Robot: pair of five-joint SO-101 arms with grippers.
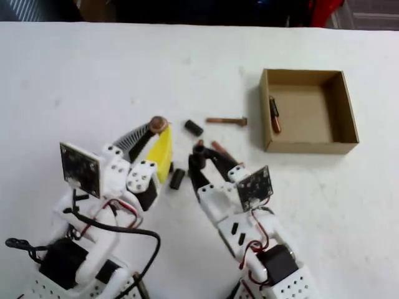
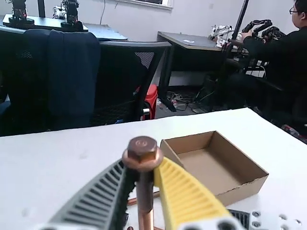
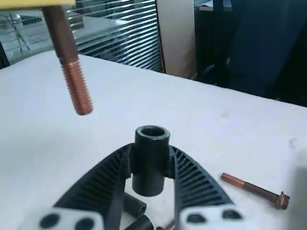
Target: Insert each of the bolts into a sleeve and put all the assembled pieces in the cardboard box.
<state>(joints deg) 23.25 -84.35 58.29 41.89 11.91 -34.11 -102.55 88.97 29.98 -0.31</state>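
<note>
L pincer (image 2: 142, 167) pinched bolt (image 2: 142, 152) upright, head up, hanging over table (image 1: 93, 75). R pincer (image 3: 151, 153) clamped sleeve (image 3: 151, 168) upright, bore up, near bolt tip. Assembled pc (image 1: 274, 115) lay in cardboard box (image 1: 345, 106); loose bolt (image 1: 226, 121) just beside box.

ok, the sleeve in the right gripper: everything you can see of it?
The sleeve is a short black cylinder, matte, metal or plastic, with an open bore on top. It stands upright, clamped at mid-height between the black ribbed fingers of the right gripper. The threaded tip of the copper bolt hangs above, off its axis, not touching.
</note>
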